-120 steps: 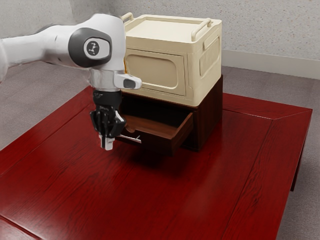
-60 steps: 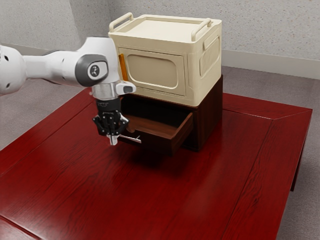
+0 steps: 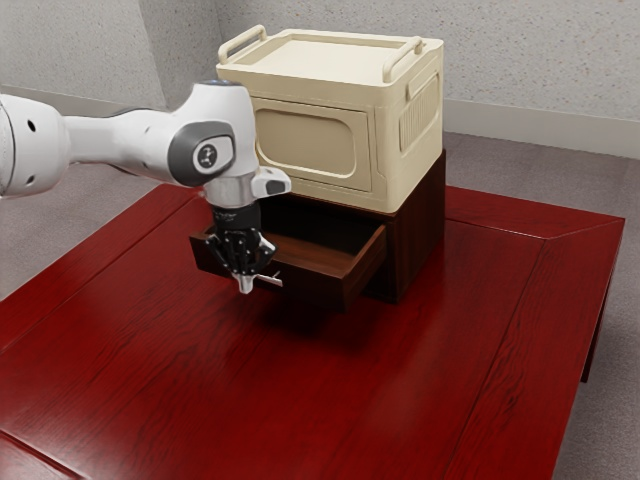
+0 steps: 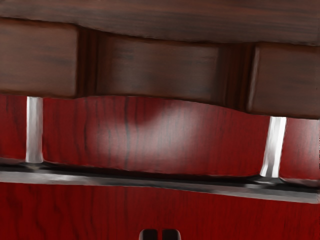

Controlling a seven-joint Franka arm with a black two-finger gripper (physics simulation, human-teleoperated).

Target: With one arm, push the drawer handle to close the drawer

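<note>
Jaws [image 3: 246, 286] have shifted along the handle [image 4: 100, 179], just off its outer edge.

Exterior high, wrist close (both: drawer [image 3: 318, 289])

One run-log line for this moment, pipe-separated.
black two-finger gripper: shut, outer side of silver metal bar handle | dark brown wooden drawer: open | contact: unclear | next: likely push inward

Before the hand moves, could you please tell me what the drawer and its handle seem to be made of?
The drawer looks like dark brown wood, perhaps satin-finished, with fine grain lines. The handle seems to be polished metal, possibly steel, judging by its silvery highlights.
</note>
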